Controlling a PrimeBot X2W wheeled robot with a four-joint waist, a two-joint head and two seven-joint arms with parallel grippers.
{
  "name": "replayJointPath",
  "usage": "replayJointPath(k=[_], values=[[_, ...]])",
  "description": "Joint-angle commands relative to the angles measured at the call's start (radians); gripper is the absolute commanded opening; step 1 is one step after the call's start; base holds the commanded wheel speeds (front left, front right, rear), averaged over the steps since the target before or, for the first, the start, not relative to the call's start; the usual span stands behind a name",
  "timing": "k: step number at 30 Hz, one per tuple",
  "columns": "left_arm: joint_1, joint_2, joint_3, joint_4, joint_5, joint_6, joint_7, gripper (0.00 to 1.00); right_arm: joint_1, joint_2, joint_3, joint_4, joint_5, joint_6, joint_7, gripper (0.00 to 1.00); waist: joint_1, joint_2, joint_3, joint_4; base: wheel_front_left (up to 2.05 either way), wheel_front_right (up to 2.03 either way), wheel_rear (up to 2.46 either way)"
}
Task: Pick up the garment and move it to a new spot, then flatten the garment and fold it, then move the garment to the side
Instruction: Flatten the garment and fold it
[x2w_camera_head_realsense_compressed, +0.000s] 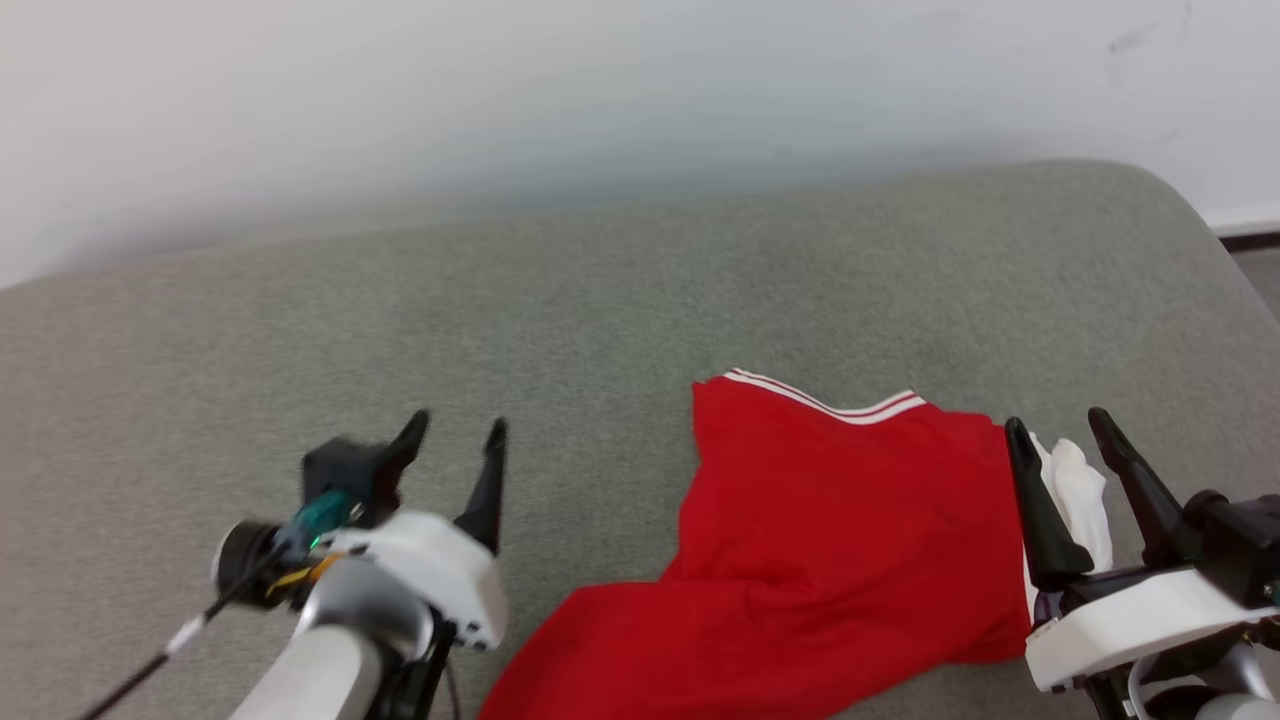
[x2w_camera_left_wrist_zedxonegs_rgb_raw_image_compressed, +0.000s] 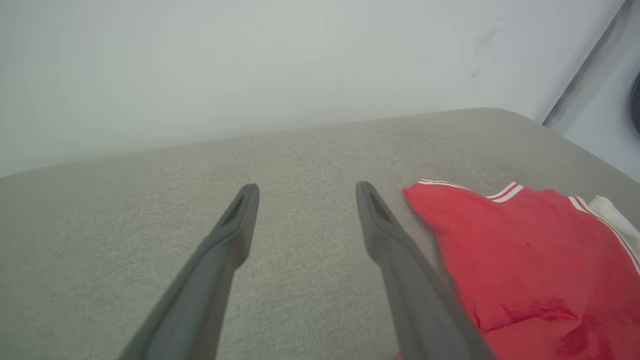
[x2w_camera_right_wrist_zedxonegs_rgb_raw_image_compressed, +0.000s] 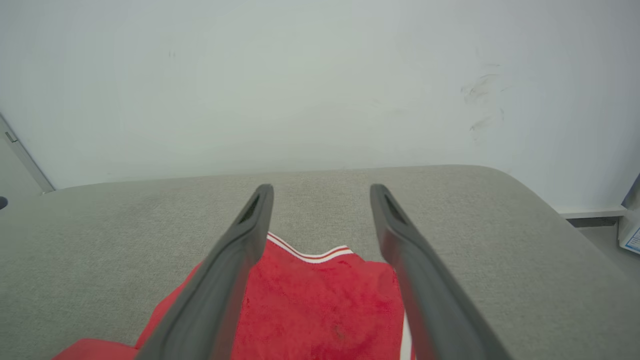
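The red jersey T-shirt (x2w_camera_head_realsense_compressed: 830, 520) lies crumpled on a grey upholstered surface (x2w_camera_head_realsense_compressed: 600, 320), in its near right part, with the lower end of the cloth reaching to the near edge of the head view; the plain red side is up and I cannot see any print; a red-white stripe trim (x2w_camera_head_realsense_compressed: 830, 400) runs along the far edge of the shirt, and a white sleeve (x2w_camera_head_realsense_compressed: 1080, 490) is bunched at its right end. The left gripper (x2w_camera_head_realsense_compressed: 458, 425) is over bare grey fabric, to the left of the shirt and apart from it; its two dark fingers stand well apart with nothing between them; in the left wrist view this gripper (x2w_camera_left_wrist_zedxonegs_rgb_raw_image_compressed: 306, 187) has the shirt (x2w_camera_left_wrist_zedxonegs_rgb_raw_image_compressed: 525, 250) just beside its right finger, and the white sleeve (x2w_camera_left_wrist_zedxonegs_rgb_raw_image_compressed: 607, 210) shows at the far right. The right gripper (x2w_camera_head_realsense_compressed: 1058, 425) is at the right end of the shirt, fingers also spread, with the white sleeve showing between them; in the right wrist view this gripper (x2w_camera_right_wrist_zedxonegs_rgb_raw_image_compressed: 321, 189) frames the red cloth (x2w_camera_right_wrist_zedxonegs_rgb_raw_image_compressed: 320, 295) and its striped trim; whether the fingers touch the cloth I cannot tell. Behind the far edge of the surface stands a pale wall (x2w_camera_head_realsense_compressed: 600, 90).
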Motion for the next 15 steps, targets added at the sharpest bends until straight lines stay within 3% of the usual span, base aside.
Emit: replayJointPath(k=[1, 9, 15], values=[[-0.06, -0.016, -0.02, 0.022, -0.004, -0.025, 0.028, 1.0, -0.016, 0.007, 0.007, -0.014, 0.0, 0.0, 0.0, 1.0, 0.0001, 0.0, 0.042, -0.039, 0.0, 0.0, 0.0], [-0.277, -0.077, -0.129, 0.18, -0.031, -0.149, 0.211, 1.0, -0.052, 0.023, 0.018, -0.013, 0.012, 0.0, -0.015, 1.0, 0.0001, 0.0, 0.132, -0.114, 0.0, 0.0, 0.0], [-0.376, -0.085, -0.218, 0.31, -0.026, -0.235, 0.369, 1.0, -0.071, 0.033, 0.027, 0.01, 0.031, 0.0, -0.037, 1.0, 0.0001, 0.0, 0.182, -0.161, 0.0, 0.0, 0.0]])
